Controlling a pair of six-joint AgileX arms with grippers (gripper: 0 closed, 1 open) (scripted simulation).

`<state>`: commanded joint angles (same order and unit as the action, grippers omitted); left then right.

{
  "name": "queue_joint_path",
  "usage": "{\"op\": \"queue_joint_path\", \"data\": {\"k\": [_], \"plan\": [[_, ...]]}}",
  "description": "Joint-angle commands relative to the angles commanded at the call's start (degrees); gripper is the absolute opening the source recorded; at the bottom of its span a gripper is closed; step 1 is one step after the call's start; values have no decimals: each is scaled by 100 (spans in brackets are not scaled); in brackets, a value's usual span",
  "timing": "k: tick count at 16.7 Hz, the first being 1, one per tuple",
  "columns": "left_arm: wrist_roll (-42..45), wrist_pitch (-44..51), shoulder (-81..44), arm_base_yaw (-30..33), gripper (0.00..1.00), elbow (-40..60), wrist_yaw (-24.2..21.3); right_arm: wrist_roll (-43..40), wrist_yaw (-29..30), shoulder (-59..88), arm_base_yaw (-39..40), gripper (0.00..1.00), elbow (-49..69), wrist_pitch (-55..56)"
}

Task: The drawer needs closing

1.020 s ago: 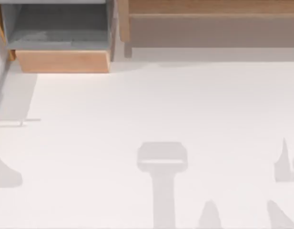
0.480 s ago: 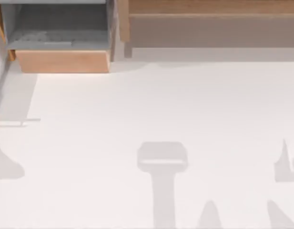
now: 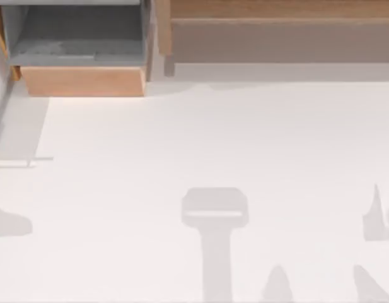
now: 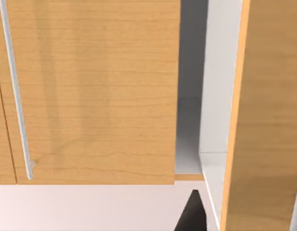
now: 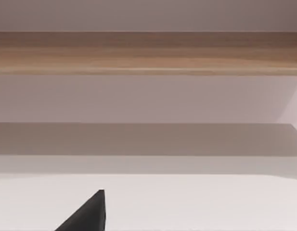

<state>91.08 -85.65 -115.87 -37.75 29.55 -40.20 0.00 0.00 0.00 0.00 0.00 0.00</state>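
The drawer (image 3: pixel 84 81) is standing open at the upper left of the top view, in a cabinet. A dark fingertip (image 4: pixel 192 215), probably of the left gripper, is showing in the left wrist view; I cannot tell either claw's state.

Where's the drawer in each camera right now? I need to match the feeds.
Top view: drawer at top left, pulled out.
Left wrist view: uncertain; the wood panel with pale side wall may be it.
Right wrist view: faces the long shelf unit.
Shared landmark: that shelf unit, right of the drawer from above.
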Motion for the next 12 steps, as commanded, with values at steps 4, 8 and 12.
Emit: {"op": "queue_joint_path", "data": {"k": [4,8,12], "plan": [[0,0,0,0,0,0,0,0,0,0,0,100,0,0],[0,0,0,0,0,0,0,0,0,0,0,100,0,0],[-20,52,-59,-14,0,-6,0,0,0,0,0,100,0,0]]}}
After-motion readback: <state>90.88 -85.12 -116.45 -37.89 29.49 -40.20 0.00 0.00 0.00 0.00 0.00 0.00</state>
